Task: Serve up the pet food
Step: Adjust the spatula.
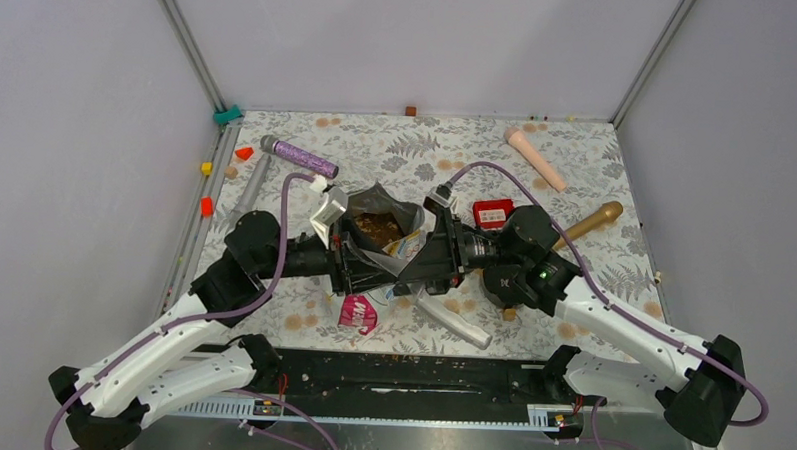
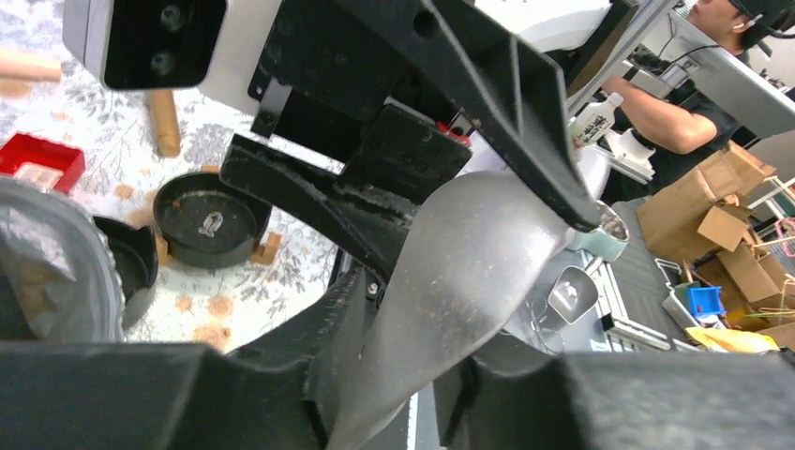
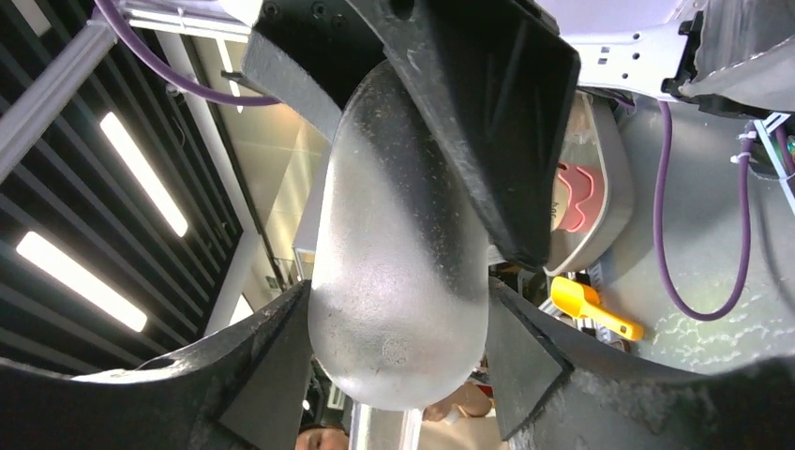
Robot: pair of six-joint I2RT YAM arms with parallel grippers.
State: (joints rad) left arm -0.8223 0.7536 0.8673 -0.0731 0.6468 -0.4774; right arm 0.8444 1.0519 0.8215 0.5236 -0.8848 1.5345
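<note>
Jaws of the right gripper clamp a silver scoop. The left gripper, partly closed, flanks the same scoop, though I cannot tell if it grips. Just beyond both, pet food lies in the open bag on the table.

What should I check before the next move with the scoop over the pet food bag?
1. The bag is open, with the pet food exposed: ok.
2. The right fingers are clamped on the scoop: ok.
3. The left fingers are gripping the scoop firmly: cannot tell.
4. There is pet food in the scoop: cannot tell.
5. There is clearance between the two arms at the bag: not ok, they crowd together.
</note>
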